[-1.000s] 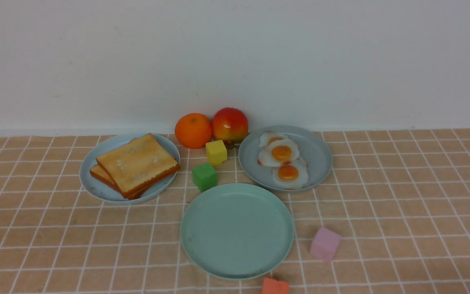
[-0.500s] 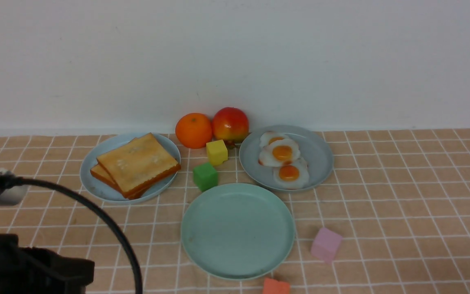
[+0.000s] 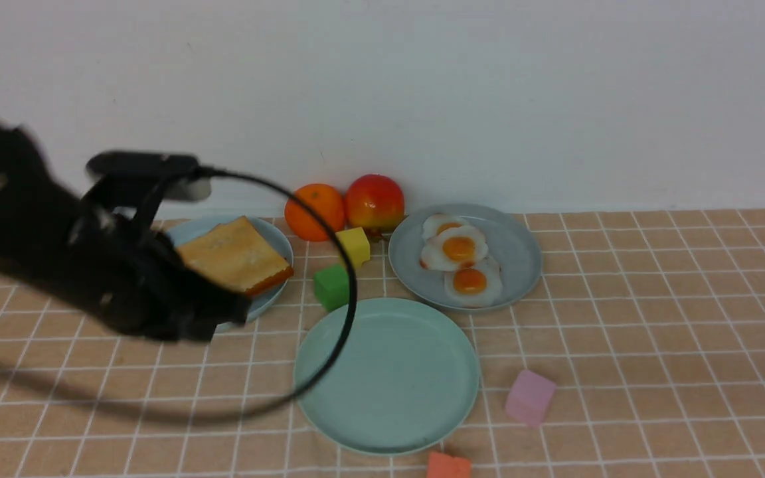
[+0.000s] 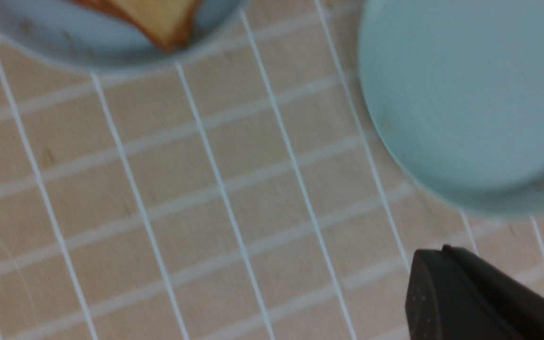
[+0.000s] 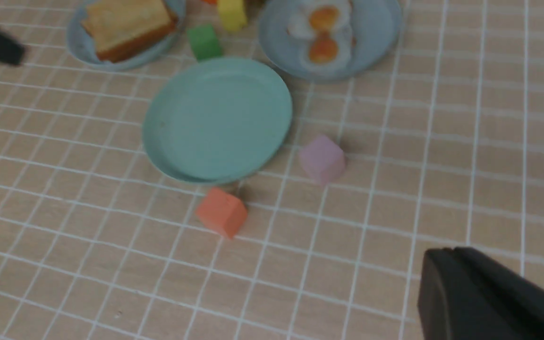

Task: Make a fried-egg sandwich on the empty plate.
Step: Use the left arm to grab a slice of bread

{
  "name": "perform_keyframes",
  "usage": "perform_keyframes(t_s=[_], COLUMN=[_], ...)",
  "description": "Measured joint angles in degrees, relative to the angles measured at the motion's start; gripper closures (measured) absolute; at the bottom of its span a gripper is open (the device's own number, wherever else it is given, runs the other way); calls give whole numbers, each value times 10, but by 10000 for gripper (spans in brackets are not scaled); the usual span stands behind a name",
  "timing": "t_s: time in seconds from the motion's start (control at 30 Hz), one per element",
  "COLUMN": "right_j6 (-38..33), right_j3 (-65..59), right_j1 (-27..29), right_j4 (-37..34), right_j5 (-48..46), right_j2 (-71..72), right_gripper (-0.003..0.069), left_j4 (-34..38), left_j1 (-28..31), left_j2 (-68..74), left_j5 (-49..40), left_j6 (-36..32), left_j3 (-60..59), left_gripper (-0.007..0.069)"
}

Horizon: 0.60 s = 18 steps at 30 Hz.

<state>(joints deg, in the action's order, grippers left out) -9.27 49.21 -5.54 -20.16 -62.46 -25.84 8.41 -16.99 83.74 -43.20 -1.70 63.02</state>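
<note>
Brown tiles with pale grout lines pattern the table, which meets a plain white wall at the back. The mint-green plate sits near the middle, bare, with the green block just beyond its rim. Farther back on the left, two toasted bread slices lie stacked on the sky-blue plate, partly hidden by the left arm, whose dark cable loops across the front view. Three fried eggs overlap on the grey-blue plate, back and right of the mint one. Between those two outer plates stand an orange, a red-and-yellow fruit and the yellow block. A pink block rests right of the mint plate, and an orange-red block near its front edge. The left jaws and the right jaws are both closed, holding nothing.
</note>
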Motion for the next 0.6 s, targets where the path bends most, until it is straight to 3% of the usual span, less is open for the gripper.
perform_keyframes(t_s=[0.23,0.6], right_j6=[-7,-7], right_j3=[9,9], right_j1=[-25,-25], right_j4=[2,3], right_j5=[-3,11], right_j2=[0,0], right_gripper=[662,655], left_j4=[-14,-107], left_j1=[40,-12], left_j2=[136,198], left_j5=[-16,22], left_j6=[-60,-115], left_j3=[137,160], left_gripper=[638,619])
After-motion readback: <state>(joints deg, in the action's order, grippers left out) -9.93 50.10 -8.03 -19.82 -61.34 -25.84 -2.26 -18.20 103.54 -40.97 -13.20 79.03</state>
